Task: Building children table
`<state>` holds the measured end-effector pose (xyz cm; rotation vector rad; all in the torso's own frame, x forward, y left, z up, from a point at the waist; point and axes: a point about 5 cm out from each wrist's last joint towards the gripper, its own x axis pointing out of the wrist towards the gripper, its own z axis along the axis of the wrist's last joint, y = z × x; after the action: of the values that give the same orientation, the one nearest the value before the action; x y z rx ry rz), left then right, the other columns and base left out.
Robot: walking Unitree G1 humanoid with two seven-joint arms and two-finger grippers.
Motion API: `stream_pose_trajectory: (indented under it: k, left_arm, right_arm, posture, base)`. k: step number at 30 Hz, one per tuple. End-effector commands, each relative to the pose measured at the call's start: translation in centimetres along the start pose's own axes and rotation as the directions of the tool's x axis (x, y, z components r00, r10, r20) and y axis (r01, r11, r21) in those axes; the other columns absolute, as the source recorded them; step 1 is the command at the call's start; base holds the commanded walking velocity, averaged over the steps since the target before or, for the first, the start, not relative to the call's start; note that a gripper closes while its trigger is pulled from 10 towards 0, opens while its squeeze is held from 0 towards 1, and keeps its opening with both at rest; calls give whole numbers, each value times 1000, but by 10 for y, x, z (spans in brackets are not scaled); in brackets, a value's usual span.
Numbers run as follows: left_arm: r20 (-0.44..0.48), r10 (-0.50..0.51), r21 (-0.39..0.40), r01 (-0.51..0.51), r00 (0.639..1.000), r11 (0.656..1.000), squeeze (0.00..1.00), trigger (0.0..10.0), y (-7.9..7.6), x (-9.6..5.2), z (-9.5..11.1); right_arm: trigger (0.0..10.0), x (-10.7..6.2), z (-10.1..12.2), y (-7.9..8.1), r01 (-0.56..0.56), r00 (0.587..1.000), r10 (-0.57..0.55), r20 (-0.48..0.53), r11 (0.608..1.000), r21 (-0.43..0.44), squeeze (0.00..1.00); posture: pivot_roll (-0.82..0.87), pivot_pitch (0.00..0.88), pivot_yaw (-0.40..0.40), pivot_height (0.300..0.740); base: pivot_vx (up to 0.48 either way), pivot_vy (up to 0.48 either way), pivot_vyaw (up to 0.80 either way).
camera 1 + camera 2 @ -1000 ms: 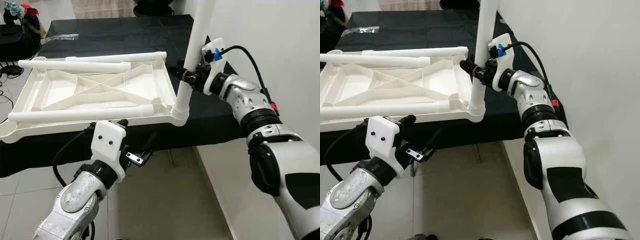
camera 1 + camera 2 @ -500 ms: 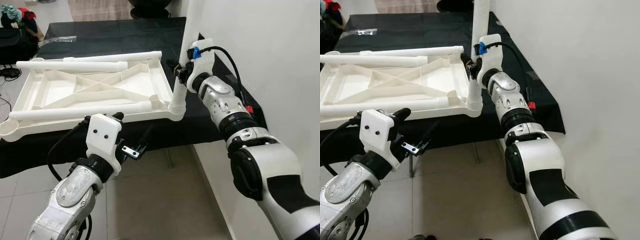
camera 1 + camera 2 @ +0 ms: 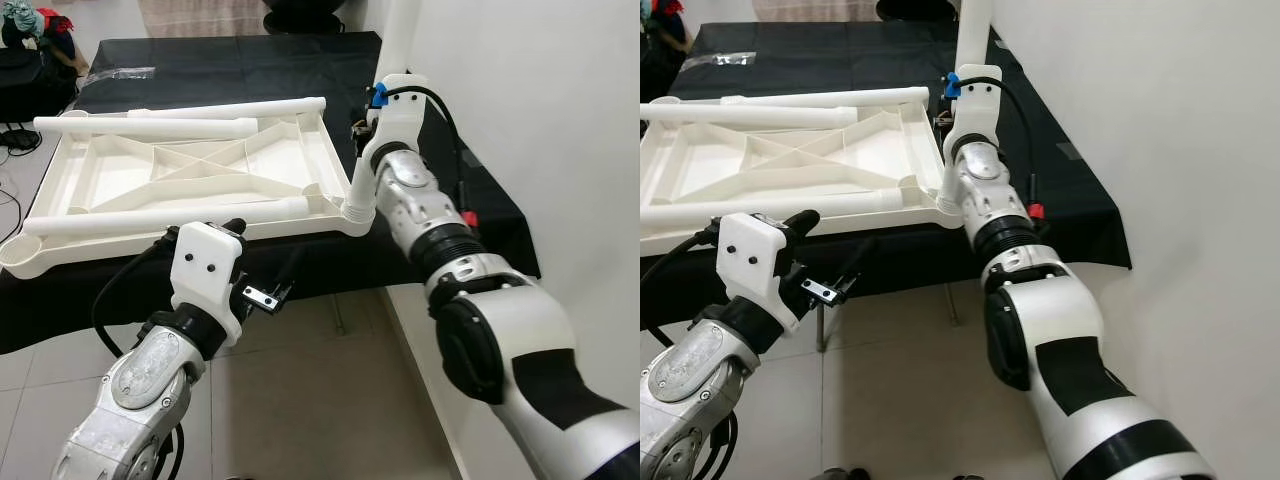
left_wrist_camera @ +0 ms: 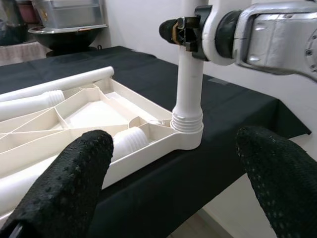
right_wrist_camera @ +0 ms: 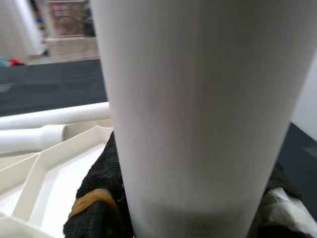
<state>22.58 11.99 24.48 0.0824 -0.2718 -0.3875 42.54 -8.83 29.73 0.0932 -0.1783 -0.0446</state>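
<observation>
The white plastic tabletop [image 3: 285, 165] lies upside down on the black-covered table [image 3: 250, 60]. One white leg [image 3: 362, 175] stands upright in the tabletop's near right corner socket [image 4: 187, 130]. My right gripper [image 3: 360, 135] is shut on this leg partway up, its black fingers [image 5: 106, 183] pressed against both sides. Three loose legs lie across the tabletop: two at the far edge [image 3: 150, 127] and one along the near edge [image 3: 170, 215]. My left gripper [image 3: 268, 248] is held open just in front of the table's near edge, above the table's height, its fingers [image 4: 74, 173] wide apart and facing the corner socket.
A white wall [image 3: 560, 100] runs close along the right side of the table. Tiled floor [image 3: 320, 400] lies below the near edge. Dark bags [image 3: 30, 60] sit at the far left, and a clear plastic bag [image 3: 125, 74] lies on the cloth.
My right wrist and forearm have swung round the upright leg from its right side toward its near side, still shut on it. The left gripper has barely moved.
</observation>
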Motion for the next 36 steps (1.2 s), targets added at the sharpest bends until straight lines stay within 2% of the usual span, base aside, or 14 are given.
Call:
stream_pose_trajectory:
  k: [1,3,5,9,10,15,16,28,29,31,34,35,36]
  left_arm:
    - [-15,6,4,-6,1000,1000,0,10000,-1,0,-2]
    - [-16,6,3,-6,1000,1000,0,10000,-1,0,-2]
    - [-17,7,2,-7,1000,1000,0,10000,-2,-1,-3]
    - [-18,8,1,-8,1000,1000,0,10000,-2,-1,-3]
    - [-18,10,1,-10,1000,1000,0,10000,-2,-1,-3]
    - [-20,12,0,-12,1000,1000,0,10000,-2,-2,-4]
    - [-20,12,0,-12,1000,1000,0,10000,-2,-2,-4]
    - [-24,13,-3,-13,1000,1000,0,10000,-3,-2,-5]
    - [-24,13,-3,-13,1000,1000,0,10000,-3,-2,-6]
    - [-24,13,-3,-13,1000,1000,0,10000,-3,-2,-6]
    - [-22,13,-4,-13,1000,1000,0,10000,-4,-2,-6]
    - [-22,13,-4,-13,1000,1000,0,10000,-4,-2,-6]
    - [-21,13,-4,-13,1000,1000,0,10000,-4,-2,-6]
  right_arm:
    - [0,-2,-10,-3,124,991,-121,-50,991,51,0]
    - [0,-3,-9,-1,152,988,-149,-50,987,59,0]
    - [0,-5,-5,7,208,978,-205,-46,974,90,0]
    - [0,-5,-2,14,191,981,-188,-41,978,88,0]
    - [10000,-6,1,20,164,986,-162,-28,983,85,0]
    - [10000,-7,6,29,103,995,-103,-5,990,92,0]
    - [10000,-7,7,30,98,995,-99,3,990,98,1000]
    - [10000,-3,18,24,71,996,-77,52,991,113,1000]
    - [10000,-2,21,21,45,997,-52,60,992,115,0]
    - [10000,-1,22,20,24,997,-32,64,993,115,0]
    - [10000,2,27,7,-72,993,64,104,995,71,0]
    - [10000,2,27,7,-72,993,64,104,995,71,0]
    - [10000,3,29,0,-140,983,132,128,988,61,0]
  posture:
    - [108,193,-106,740]
    - [108,193,-106,740]
    - [109,192,-113,740]
    - [108,191,-116,740]
    - [107,192,-118,740]
    - [103,192,-117,740]
    - [103,192,-117,740]
    - [98,187,-117,740]
    - [95,178,-115,740]
    - [95,178,-115,740]
    - [96,169,-117,740]
    - [96,169,-117,740]
    - [99,167,-118,740]
  base:
    - [0,0,0]
    - [0,0,0]
    - [0,0,0]
    - [0,0,0]
    - [0,0,0]
    - [0,0,0]
    - [0,0,0]
    - [0,0,0]
    - [0,0,0]
    - [0,0,0]
    - [0,0,0]
    - [0,0,0]
    - [0,0,0]
